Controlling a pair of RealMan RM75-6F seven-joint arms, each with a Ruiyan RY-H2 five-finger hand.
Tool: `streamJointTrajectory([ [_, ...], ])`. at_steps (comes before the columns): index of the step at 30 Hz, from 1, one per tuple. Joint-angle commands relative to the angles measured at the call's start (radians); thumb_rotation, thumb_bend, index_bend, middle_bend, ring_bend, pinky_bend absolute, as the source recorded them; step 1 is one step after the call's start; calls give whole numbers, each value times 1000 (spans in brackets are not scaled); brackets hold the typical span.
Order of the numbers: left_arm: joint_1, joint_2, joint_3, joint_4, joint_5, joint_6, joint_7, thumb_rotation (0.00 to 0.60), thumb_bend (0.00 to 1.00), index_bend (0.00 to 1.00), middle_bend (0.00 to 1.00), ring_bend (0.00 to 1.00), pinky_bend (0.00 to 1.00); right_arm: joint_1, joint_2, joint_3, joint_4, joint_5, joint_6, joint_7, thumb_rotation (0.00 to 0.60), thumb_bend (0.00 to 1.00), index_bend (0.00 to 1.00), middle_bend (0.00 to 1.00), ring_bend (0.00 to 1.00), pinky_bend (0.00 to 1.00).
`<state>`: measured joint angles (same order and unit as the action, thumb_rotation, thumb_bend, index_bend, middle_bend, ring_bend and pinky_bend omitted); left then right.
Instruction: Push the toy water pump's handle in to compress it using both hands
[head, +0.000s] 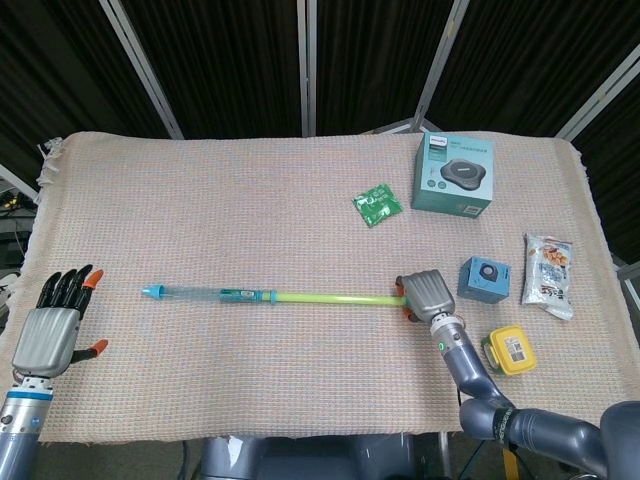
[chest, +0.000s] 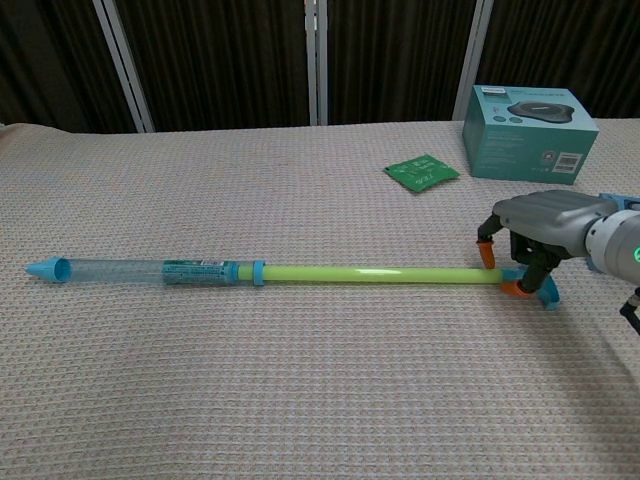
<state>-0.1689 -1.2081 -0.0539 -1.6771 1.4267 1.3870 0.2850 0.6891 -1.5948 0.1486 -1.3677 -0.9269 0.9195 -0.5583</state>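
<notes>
Head view: the toy water pump (head: 270, 295) is seen lying lengthwise across the table (head: 200, 190), nearer its front edge, with the yellow-green rod fully drawn out. The right hand (head: 424, 293) is placed over the handle end, fingers curled down around it; a firm grip cannot be confirmed. The left hand (head: 50, 330) is held open and empty at the table's left front corner, well apart from the pump's blue tip.

Chest view: the right hand (chest: 535, 225) is arched over the handle (chest: 540, 290), fingertips (chest: 488, 255) touching the rod. Compression is judged not yet begun; the barrel is unbraced.

lime-green pump handle (chest: 370, 273), blue-tipped clear barrel (chest: 120, 270), teal box (head: 453, 175)
</notes>
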Motion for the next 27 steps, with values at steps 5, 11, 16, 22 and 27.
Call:
streamJointTrajectory([
  [5, -7, -4, 0, 6, -12, -14, 4, 600, 0, 0, 0, 0, 0, 2, -12, -7, 29, 8, -10, 18, 600, 255, 552, 1000, 1000, 1000],
  [11, -28, -20, -23, 30, -16, -18, -8, 600, 0, 0, 47, 37, 29, 4, -14, -4, 32, 3, -13, 40, 600, 378, 650, 1000, 1000, 1000],
  [16, -113, -104, -73, 175, 12, -75, -125, 600, 0, 110, 502, 426, 385, 10, 1, -1, 13, 15, -11, 30, 600, 398, 658, 1000, 1000, 1000],
  [22, -224, -180, -72, 310, 41, -213, -211, 600, 0, 309, 920, 848, 972, 20, 7, 1, -1, 45, -9, 8, 600, 405, 671, 1000, 1000, 1000],
  [27, -303, -208, -72, 334, -22, -380, -212, 600, 0, 391, 976, 897, 1000, 24, 4, -2, 0, 64, -5, -4, 600, 414, 675, 1000, 1000, 1000],
])
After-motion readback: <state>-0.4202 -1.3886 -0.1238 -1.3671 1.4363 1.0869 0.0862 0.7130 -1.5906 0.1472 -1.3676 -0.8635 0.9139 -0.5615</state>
